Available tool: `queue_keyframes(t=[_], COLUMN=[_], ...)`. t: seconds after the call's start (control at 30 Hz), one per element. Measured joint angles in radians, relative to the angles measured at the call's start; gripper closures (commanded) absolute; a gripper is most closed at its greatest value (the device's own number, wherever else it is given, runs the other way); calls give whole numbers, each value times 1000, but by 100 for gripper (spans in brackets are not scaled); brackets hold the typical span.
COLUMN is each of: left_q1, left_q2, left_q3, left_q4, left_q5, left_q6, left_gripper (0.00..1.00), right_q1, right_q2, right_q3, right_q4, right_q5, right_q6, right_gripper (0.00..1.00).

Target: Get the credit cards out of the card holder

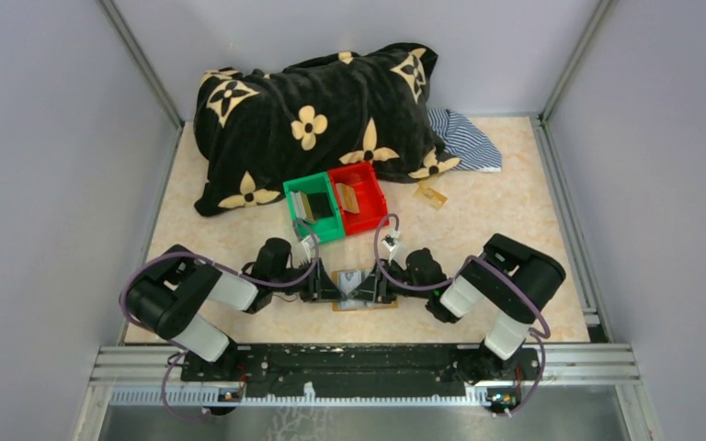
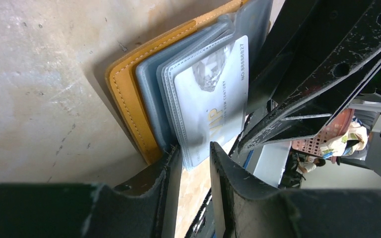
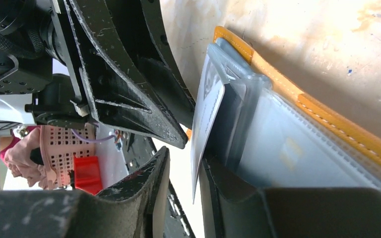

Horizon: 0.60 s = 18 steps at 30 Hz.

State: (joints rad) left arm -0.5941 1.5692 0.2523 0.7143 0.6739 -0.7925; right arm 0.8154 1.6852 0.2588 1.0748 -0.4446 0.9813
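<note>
The card holder (image 1: 368,304) lies open on the table between both arms, tan leather (image 2: 124,94) with grey clear sleeves (image 3: 297,148). A silvery credit card (image 2: 213,94) marked VIP sits partly in a sleeve. My left gripper (image 2: 194,148) is partly open around the corner of the sleeve bundle. My right gripper (image 3: 184,156) faces it from the other side, partly open. The same card (image 3: 206,119) stands edge-on between its fingers, resting against the right finger with a gap to the left one. Other cards lie in the green bin (image 1: 329,236) and the red bin (image 1: 379,197).
The two bins stand side by side just beyond the grippers. A black flowered pillow (image 1: 313,119) fills the back, with striped cloth (image 1: 464,138) to its right. A small tan card (image 1: 432,195) lies on the table right of the red bin. Walls close in on both sides.
</note>
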Motion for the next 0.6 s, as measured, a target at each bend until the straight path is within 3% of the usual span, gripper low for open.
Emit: queue_keyframes(t=[0.23, 0.6], left_q1=[-1, -2], left_q2=[6, 74], left_q3=[0, 11], left_q4=[6, 73], left_q5=[0, 19], left_q6=[-1, -46], left_gripper=[65, 68], right_q1=[0, -25], right_q2=[1, -124], right_q3=[-3, -18], right_q4=[-5, -140], right_q5=[-2, -3], right_q6=[2, -49], right_gripper=[76, 77])
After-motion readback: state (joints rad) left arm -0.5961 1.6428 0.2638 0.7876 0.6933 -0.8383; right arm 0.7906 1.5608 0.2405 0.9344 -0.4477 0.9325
